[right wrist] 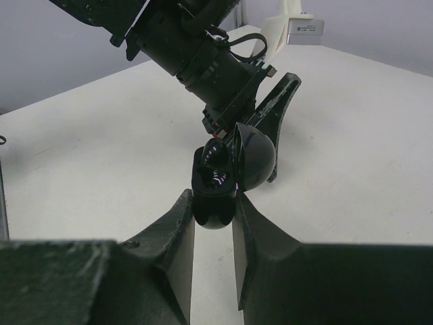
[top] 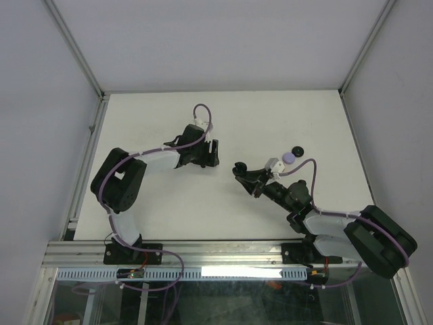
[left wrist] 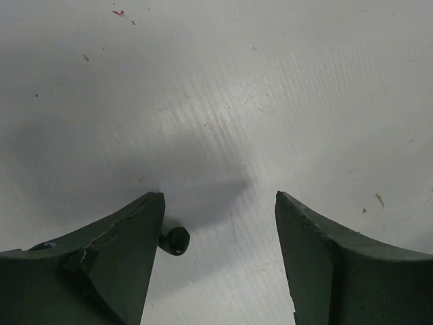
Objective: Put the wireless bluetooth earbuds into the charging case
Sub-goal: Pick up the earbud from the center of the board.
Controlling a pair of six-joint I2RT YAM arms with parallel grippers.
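The earbud pickup is beginning: the left fingers (left wrist: pixel 122 250), spread and empty, are hovering over the tabletop (left wrist: pixel 270 101) with the black earbud (left wrist: pixel 177 240) off-centre beside one of them, needing centring before closing, while the right fingers (right wrist: pixel 169 250) are clenching the open charging case (right wrist: pixel 216 179).

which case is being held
The open black case pinched in the right gripper; the lavender case and the second black case lie on the table.

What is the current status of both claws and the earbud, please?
Left claw open, black earbud loose between jaws. Right claw shut on open black charging case. No obstruction seen.
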